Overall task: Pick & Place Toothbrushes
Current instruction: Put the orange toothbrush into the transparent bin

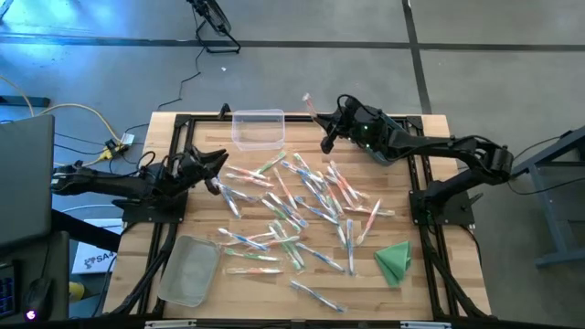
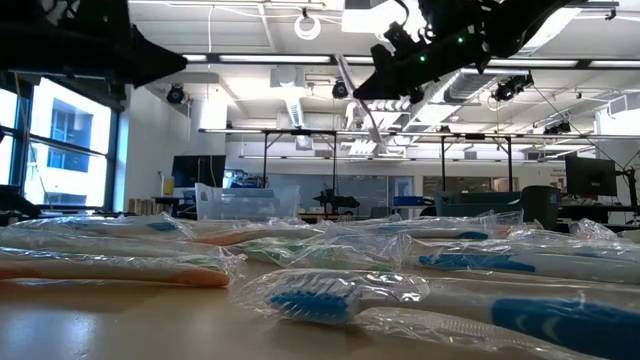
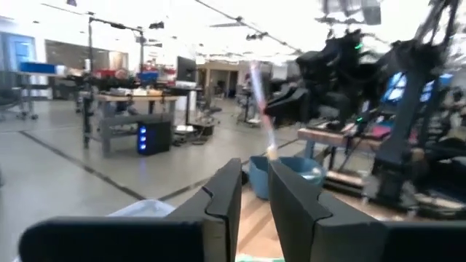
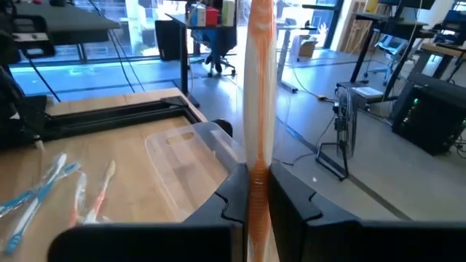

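An orange-handled toothbrush [image 4: 259, 87] is clamped upright between the jaws of the right gripper [image 1: 327, 139], which is held raised above the worktop [image 1: 430, 283] at roughly 1 o'clock from the pile, just beside the clear plastic bin [image 1: 258, 127] at 12 o'clock. The remaining wrapped toothbrushes [image 1: 302, 206] are scattered across the worktop centre. A second clear bin [image 1: 190, 270] is seen at 7 o'clock and a folded green cloth [image 1: 394, 260] at 4 o'clock. The left gripper [image 1: 218, 160] is moving at 9 o'clock, jaws nearly closed with only a narrow gap, nothing held.
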Controlling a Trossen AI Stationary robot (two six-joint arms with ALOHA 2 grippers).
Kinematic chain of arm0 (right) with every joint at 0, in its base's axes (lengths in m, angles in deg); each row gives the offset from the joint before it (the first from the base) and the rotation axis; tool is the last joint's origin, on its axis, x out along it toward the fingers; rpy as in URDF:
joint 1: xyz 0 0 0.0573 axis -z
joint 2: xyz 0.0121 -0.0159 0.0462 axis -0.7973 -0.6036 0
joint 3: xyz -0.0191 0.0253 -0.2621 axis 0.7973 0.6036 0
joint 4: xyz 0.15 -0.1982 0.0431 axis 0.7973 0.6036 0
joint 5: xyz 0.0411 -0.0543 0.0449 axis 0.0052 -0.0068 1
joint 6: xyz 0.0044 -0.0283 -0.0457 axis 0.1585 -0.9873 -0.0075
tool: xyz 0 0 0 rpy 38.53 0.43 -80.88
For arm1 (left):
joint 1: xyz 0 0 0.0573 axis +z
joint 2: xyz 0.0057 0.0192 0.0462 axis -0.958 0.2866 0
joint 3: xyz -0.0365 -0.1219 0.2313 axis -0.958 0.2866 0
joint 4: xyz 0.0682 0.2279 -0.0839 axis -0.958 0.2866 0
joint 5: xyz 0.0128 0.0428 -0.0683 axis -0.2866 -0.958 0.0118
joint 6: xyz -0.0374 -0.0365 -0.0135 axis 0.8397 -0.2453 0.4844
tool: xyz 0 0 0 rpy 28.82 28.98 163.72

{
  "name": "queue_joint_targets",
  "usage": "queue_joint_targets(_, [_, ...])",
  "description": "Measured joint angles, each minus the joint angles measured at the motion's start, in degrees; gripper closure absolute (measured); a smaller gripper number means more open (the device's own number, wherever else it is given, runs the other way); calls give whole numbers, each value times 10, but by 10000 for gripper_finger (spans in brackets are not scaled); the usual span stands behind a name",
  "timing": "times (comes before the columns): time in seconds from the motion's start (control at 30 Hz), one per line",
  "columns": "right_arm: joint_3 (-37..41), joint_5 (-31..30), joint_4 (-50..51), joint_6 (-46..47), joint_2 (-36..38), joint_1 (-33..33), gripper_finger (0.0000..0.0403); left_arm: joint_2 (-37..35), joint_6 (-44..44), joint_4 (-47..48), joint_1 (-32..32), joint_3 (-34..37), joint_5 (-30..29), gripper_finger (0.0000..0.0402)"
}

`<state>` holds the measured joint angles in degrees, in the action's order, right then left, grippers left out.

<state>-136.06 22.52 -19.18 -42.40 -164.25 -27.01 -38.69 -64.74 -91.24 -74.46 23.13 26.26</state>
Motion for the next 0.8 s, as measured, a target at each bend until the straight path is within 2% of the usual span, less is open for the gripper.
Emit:
queue_joint_targets(0.1, [0,1,-2,-1,0,-3,380,40,19,-21,39,0,30,339])
queue_joint_targets(0.3, [0,16,-6,4,0,-4,380,101,50,-102,116,0,151,339])
queue_joint_targets(0.53, [0,15,-7,4,0,-8,380,186,61,-192,182,-4,200,338])
queue_joint_targets(0.8, [0,36,-8,4,0,-8,380,288,25,-184,215,-95,254,277])
